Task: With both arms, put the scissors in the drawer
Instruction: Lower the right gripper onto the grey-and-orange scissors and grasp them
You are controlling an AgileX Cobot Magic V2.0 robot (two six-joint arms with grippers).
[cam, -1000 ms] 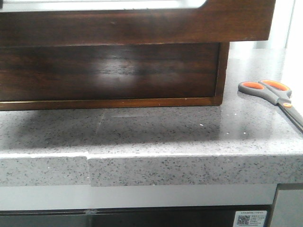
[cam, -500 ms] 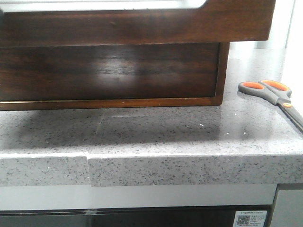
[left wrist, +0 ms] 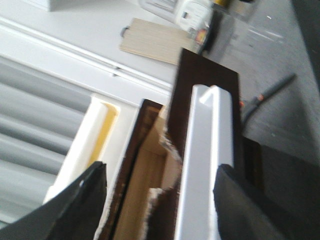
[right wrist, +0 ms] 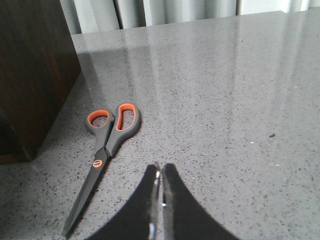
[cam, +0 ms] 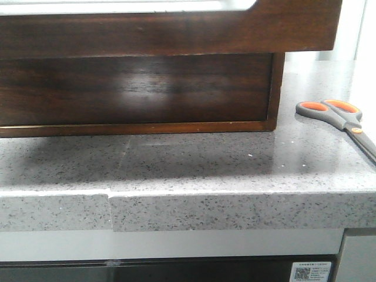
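The scissors (cam: 339,116), grey handles with orange-lined loops, lie flat on the speckled counter right of the wooden unit. In the right wrist view the scissors (right wrist: 107,142) lie just beside my right gripper (right wrist: 161,167), which is shut, empty and hovering over the counter. The drawer (cam: 135,88) shows as a dark glossy panel under the overhanging frame; its notch is hidden. My left gripper (left wrist: 161,170) is open above the unit, its fingers (left wrist: 85,200) on either side of a white strip and dark wood edges (left wrist: 200,80). Light wood shows inside. Neither gripper appears in the front view.
The wooden frame (cam: 176,32) overhangs the panel. The grey stone counter (cam: 194,164) has a front edge close to the camera. In the left wrist view a pale board (left wrist: 150,42) and jars (left wrist: 195,15) lie beyond the unit.
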